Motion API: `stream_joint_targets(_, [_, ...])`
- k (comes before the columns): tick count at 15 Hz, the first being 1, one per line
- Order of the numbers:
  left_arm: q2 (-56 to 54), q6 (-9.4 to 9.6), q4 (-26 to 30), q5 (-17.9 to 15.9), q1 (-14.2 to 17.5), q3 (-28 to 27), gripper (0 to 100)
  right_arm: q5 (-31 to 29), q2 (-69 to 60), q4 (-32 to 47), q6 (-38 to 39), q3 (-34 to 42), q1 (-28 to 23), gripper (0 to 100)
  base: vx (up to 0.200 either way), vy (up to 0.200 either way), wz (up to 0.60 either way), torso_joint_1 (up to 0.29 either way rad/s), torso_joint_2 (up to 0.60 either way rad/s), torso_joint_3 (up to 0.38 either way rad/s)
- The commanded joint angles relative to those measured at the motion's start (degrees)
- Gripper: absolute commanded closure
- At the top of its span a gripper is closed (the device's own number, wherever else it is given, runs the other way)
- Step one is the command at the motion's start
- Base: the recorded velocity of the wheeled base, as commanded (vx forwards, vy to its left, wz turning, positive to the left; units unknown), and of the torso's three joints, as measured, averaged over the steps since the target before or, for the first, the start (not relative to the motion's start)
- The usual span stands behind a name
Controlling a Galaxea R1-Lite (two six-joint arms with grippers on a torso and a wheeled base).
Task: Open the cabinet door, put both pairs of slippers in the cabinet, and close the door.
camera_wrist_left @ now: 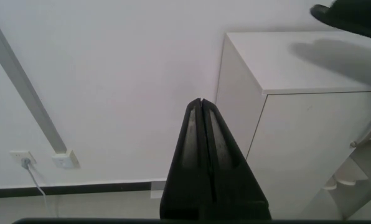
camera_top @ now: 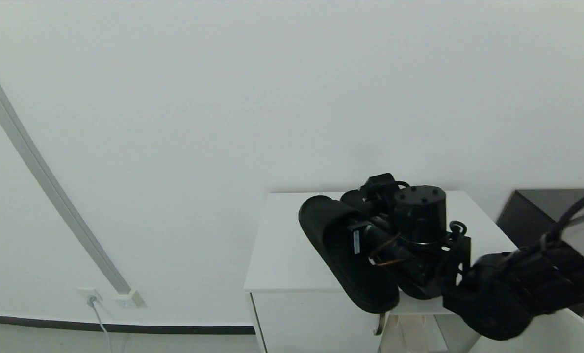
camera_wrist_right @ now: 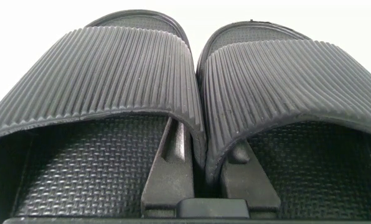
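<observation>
Right end effector (camera_wrist_right: 205, 163) pinches both slippers (camera_top: 343, 255) by the inner straps — whole pair, one carry; left end effector (camera_wrist_left: 201, 115) pressed together, empty.

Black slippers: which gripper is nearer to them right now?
Right. The right gripper is clamped on the black slippers; the left gripper hangs apart, beside the white cabinet.
</observation>
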Motion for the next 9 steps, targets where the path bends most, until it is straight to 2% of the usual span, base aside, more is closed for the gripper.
stream_joint_targets(1, [0.1,-0.06,0.0,0.0,0.1,0.0,100,5.5,-11.3,0.0,0.0,9.6,0.3,100,0.000,0.000,0.00,0.000,0.00,0.000])
stream_joint_targets(2, [0.1,-0.06,0.0,0.0,0.0,0.0,100,9.1,-14.5,0.1,0.1,13.4,0.8,100,0.000,0.000,0.00,0.000,0.00,0.000])
stream_joint_targets(3, [0.1,-0.14,0.0,0.0,0.0,0.0,100,10.2,-15.5,0.3,0.3,14.9,1.3,100,0.000,0.000,0.00,0.000,0.00,0.000])
stream_joint_targets(9, [0.1,-0.06,0.0,0.0,0.0,0.0,100,9.9,-14.0,0.3,0.1,16.0,4.1,100,0.000,0.000,0.00,0.000,0.00,0.000])
